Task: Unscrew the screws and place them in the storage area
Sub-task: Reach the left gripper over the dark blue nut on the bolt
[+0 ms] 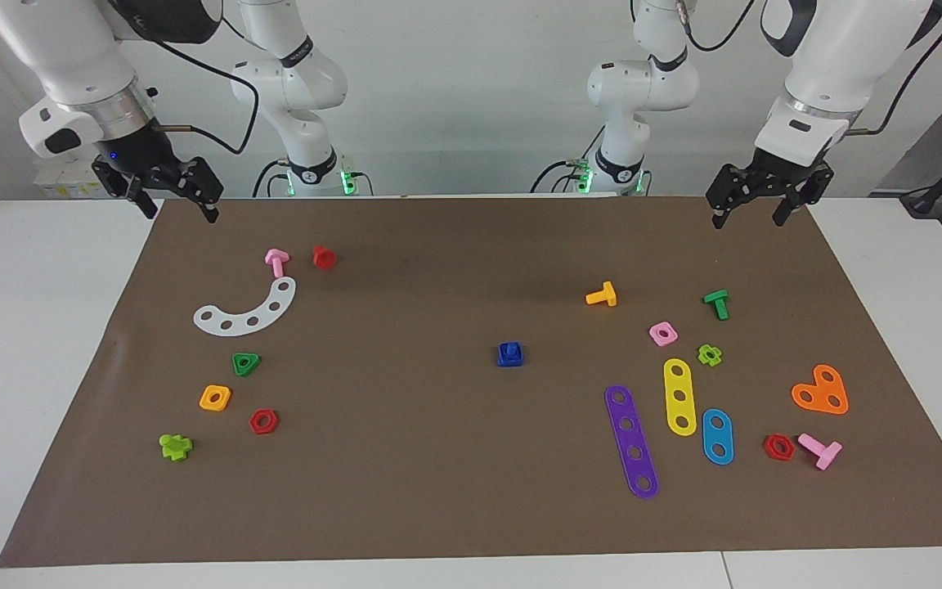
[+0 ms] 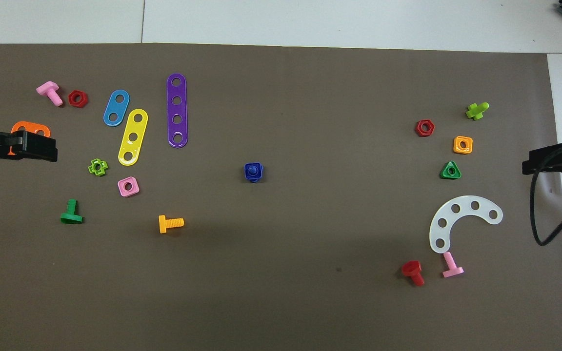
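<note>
Screws (image 1: pixel 509 354), meaning a royal-blue plastic bolt threaded in its square nut, are sitting assembled mid-mat in the facing view, so unscrewing is not yet begun. Left gripper (image 1: pixel 757 200) and right gripper (image 1: pixel 168 196) are hanging open above the brown mat's (image 1: pixel 438 491) left and right sides, apart from everything.

From overhead, the screws (image 2: pixel 253 171) are lying alone at centre, glossy, stem poking up through the nut. Left gripper (image 2: pixel 30 147) is covering an orange heart plate (image 2: pixel 32 129); right gripper (image 2: pixel 549 160) is waiting over the mat's edge.
</note>
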You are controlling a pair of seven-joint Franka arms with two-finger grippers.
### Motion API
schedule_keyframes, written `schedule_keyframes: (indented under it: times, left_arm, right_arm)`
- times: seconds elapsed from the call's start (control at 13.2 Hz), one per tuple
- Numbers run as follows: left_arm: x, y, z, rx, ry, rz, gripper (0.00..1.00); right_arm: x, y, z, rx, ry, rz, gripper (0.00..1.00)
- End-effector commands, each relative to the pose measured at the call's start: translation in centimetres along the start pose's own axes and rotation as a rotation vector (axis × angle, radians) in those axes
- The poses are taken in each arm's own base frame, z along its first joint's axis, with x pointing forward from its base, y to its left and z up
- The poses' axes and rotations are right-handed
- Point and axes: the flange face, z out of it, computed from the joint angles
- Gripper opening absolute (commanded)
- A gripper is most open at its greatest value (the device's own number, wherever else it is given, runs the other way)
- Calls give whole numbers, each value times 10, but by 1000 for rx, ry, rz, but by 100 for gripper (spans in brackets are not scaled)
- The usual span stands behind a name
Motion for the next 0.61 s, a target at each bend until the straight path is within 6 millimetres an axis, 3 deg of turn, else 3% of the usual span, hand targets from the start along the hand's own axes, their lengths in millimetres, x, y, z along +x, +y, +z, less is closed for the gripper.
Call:
schedule_keyframes:
  times: [0.0,0.23,0.38,0.53]
  left_arm:
    - [-12,-13,8,5,15,-19,100]
    - [-10,10,32,-51,-34,-9,100]
    - [0,37,49,-113,-47,-23,100]
    - [12,83,75,-130,-50,-40,100]
  right_arm:
    - [-5,-1,-3,2,4,15,100]
    - [-5,-1,-3,2,4,15,100]
    - [-5,-1,-3,2,4,15,100]
    - [-5,-1,-3,2,4,15,100]
